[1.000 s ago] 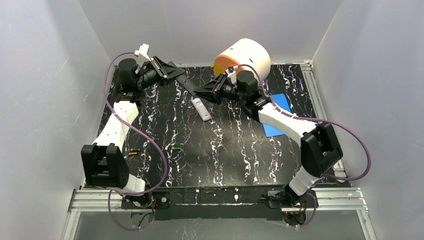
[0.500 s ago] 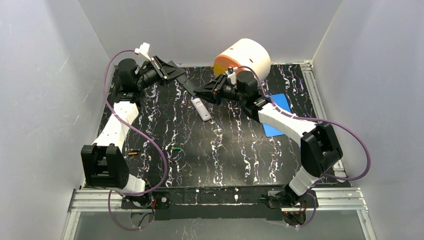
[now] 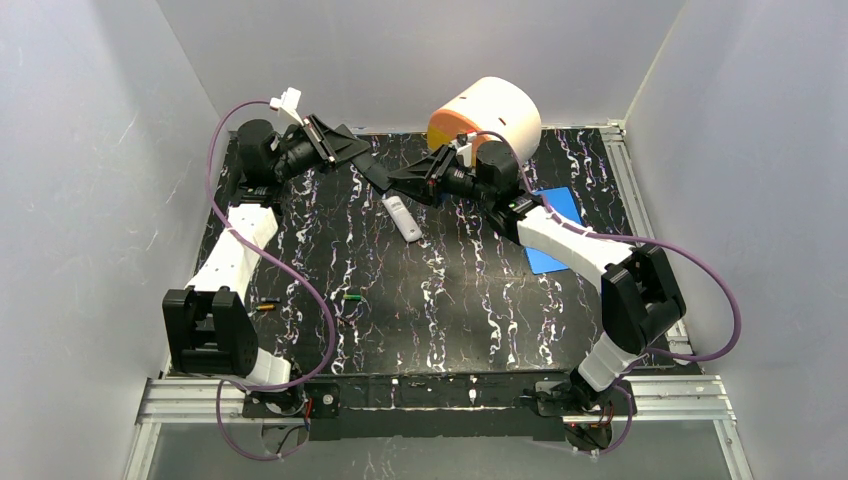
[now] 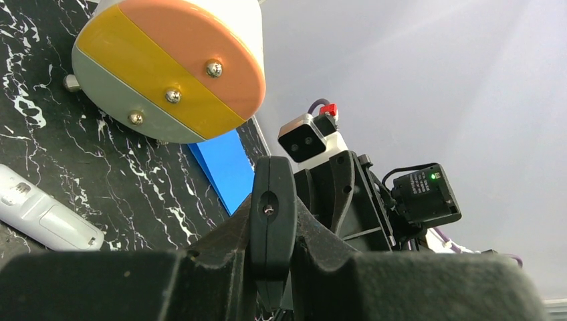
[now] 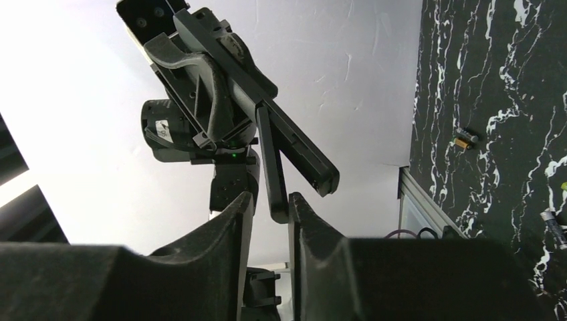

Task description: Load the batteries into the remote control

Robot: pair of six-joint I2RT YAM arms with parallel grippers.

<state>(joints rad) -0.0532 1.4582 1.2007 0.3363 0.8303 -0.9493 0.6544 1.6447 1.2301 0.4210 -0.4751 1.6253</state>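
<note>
My left gripper (image 3: 345, 148) is shut on a black remote (image 3: 372, 170) and holds it above the back of the table; in the left wrist view (image 4: 272, 224) the remote (image 4: 272, 200) shows end-on between the fingers. My right gripper (image 3: 402, 180) meets the remote's other end. In the right wrist view (image 5: 271, 197) its jaws are nearly together around a thin black cover (image 5: 271, 167) that angles away from the remote body (image 5: 294, 144). A white remote (image 3: 402, 217) lies on the table. A green battery (image 3: 351, 296) and an orange battery (image 3: 265, 306) lie near the left front.
A large white and orange cylinder (image 3: 490, 112) lies at the back, behind the right gripper. A blue card (image 3: 552, 240) lies under the right forearm. The enclosure's white walls stand close on the left, right and back.
My right gripper has barely moved. The left gripper has barely moved.
</note>
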